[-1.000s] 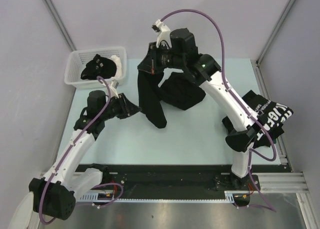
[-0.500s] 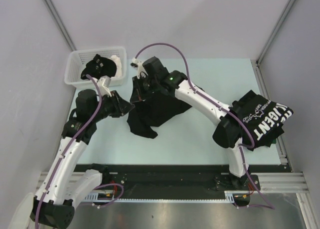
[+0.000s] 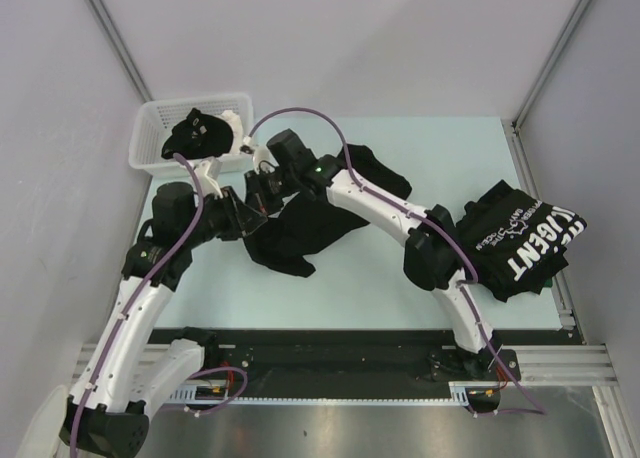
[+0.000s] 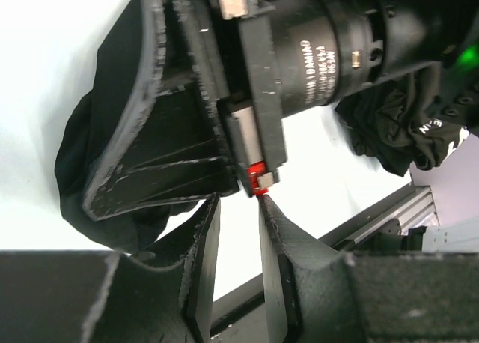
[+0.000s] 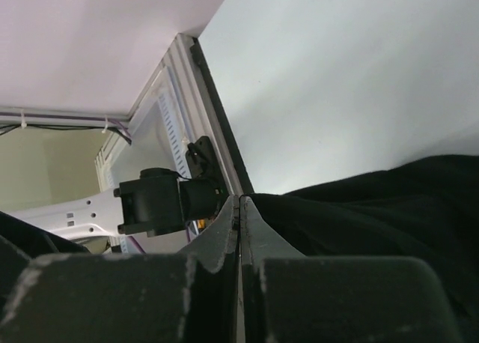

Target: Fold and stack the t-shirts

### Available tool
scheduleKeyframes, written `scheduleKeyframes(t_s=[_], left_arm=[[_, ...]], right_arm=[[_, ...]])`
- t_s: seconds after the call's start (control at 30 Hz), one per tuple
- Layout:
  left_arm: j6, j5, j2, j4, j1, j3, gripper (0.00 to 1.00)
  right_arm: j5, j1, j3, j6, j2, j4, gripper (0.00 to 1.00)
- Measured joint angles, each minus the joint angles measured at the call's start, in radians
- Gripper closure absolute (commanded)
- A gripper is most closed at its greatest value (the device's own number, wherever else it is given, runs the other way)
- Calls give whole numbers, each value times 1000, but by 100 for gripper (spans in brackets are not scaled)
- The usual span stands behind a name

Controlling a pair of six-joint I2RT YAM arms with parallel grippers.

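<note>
Pale green table (image 3: 400, 288): crumpled blk t-shirt (image 3: 295, 240) ctr, lettered t-shirt (image 3: 530, 240) R edge, basket (image 3: 145, 143) back-L corner

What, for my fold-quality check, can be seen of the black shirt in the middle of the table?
The black shirt is soft, matte fabric with no print showing. It lies crumpled and unfolded on the pale table, stretching from the middle toward the back right. The right gripper is shut on an edge at its left end, and cloth drapes away from the fingers. The left gripper hangs close by, parted, not gripping it.
</note>
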State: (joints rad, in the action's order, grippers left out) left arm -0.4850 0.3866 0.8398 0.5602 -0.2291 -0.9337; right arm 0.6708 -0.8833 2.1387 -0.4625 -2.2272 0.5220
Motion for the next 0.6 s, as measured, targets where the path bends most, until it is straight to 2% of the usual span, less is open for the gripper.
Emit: scheduleKeyframes(t_s=[0.07,0.2,0.23,0.27,0.3,0.4,0.6], left_arm=[[-1,3,-7,0,0,0,68],[-1,19,-25,-13,-1,0,68],[-2,27,-25,-18,-1,1,68],[-3,36,-25,-20,-2,3,68],[-3,46,-25,-21,-2,8,68],[-2,63,-23,-25,-4,35,68],[8,55,-1,-23,-4,58,69]], right_arm=[[18,-5,31,0,-19,2,100],[40,-11,114,5,-62,6,75],[41,-13,129,7,-66,9,73],[37,-14,143,16,-68,11,67],[34,-14,155,26,-68,11,55],[23,-3,176,42,-67,10,42],[-39,70,141,74,-42,37,37]])
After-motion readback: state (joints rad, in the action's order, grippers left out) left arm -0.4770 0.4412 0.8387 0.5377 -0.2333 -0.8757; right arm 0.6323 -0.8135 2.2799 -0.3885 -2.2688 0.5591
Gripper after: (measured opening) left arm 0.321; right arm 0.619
